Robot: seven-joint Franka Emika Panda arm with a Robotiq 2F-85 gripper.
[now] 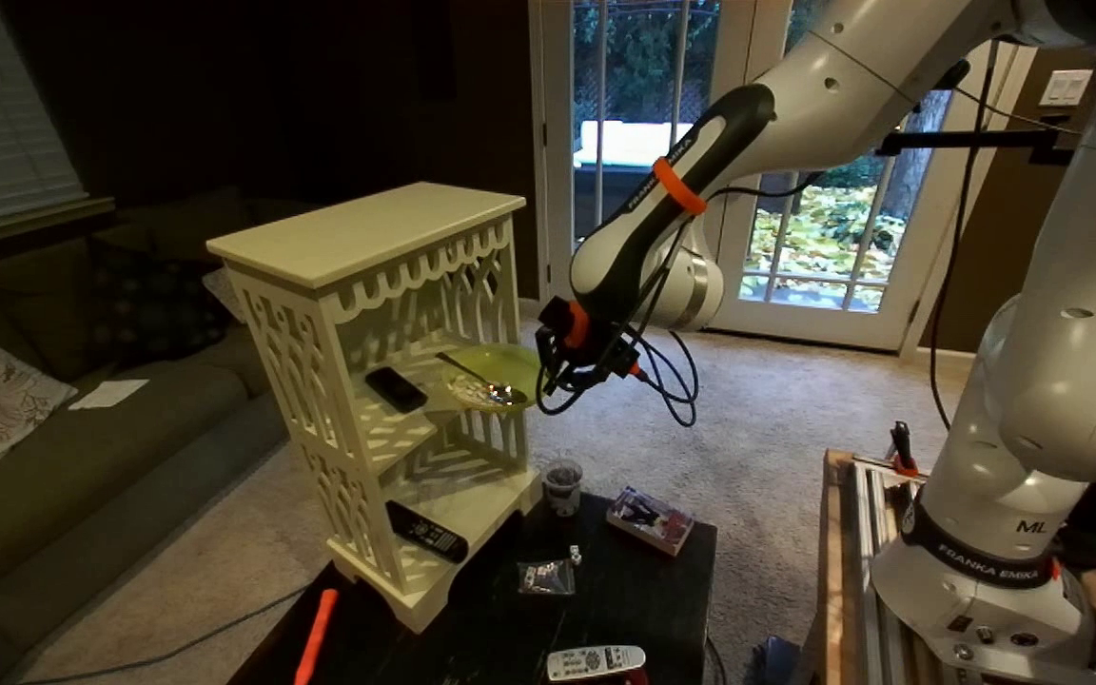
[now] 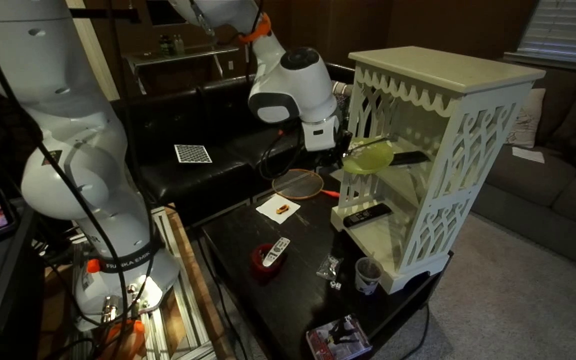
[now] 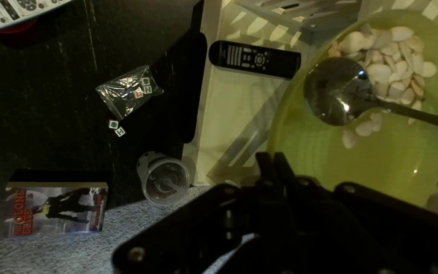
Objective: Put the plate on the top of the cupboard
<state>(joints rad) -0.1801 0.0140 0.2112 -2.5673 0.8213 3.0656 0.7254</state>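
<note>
The yellow-green plate [image 1: 518,358] is at the open front of the cream cupboard [image 1: 367,233], about level with its middle shelf and below its flat top. It also shows in an exterior view [image 2: 372,159], looking tilted. A metal spoon [image 3: 335,91] and several pale pieces [image 3: 397,64] lie in it. My gripper [image 3: 272,158] has its two fingertips closed on either side of the plate's rim; in the wrist view the plate [image 3: 340,163] spreads out to the right. The cupboard's top [image 2: 443,65] shows in both exterior views with nothing seen on it.
A dark phone-like object [image 1: 396,388] lies on the middle shelf and a black remote [image 1: 427,531] on the lower one. The cupboard stands on a low black table [image 2: 288,300] with a clear cup [image 2: 368,275], a book [image 2: 338,337], a small bag [image 2: 329,267] and a white remote [image 2: 276,251].
</note>
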